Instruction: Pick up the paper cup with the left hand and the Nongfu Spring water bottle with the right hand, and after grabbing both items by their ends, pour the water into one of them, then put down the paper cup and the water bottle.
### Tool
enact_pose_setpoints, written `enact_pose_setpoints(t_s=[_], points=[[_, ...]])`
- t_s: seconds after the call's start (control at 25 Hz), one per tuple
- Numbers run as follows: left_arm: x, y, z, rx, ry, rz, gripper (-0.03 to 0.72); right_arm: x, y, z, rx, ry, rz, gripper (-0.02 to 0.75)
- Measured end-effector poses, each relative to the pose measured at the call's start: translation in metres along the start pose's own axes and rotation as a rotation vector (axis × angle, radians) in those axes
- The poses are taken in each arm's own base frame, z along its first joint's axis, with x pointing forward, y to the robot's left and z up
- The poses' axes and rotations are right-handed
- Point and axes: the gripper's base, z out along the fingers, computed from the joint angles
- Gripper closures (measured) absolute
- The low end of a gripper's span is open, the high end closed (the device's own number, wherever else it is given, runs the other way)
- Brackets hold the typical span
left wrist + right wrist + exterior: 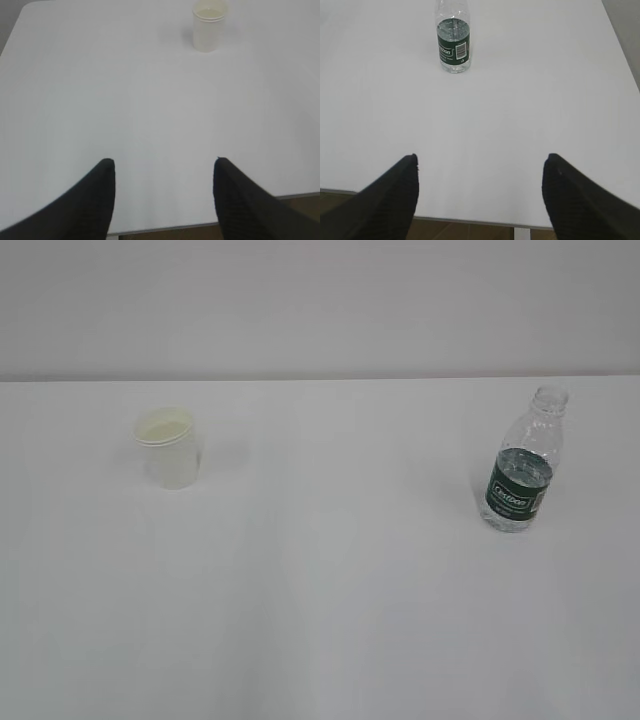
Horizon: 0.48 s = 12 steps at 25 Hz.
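Both grippers stood spread, empty: left hand (164, 172) well short of the paper cup (209, 27), right hand (480, 170) of the seemingly part-filled C'estbon water bottle (453, 42).

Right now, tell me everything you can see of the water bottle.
The water bottle is a small clear plastic bottle, ribbed, with no cap on its open neck. A dark green label with white lettering and a barcode wraps its lower body, and clear water shows at about the label's top. It stands upright on the white table, to the right, touched by nothing else.
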Motion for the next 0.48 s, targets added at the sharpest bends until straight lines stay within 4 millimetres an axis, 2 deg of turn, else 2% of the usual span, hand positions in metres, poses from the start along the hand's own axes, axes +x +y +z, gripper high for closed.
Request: enact_pose_setpoints(t_s=[0.48], points=[[-0.0007,0.0002,-0.0001,-0.002,-0.007,0.001,0.251,0.0000,0.0005,-0.0001,0.015,0.001,0.013,0.164]])
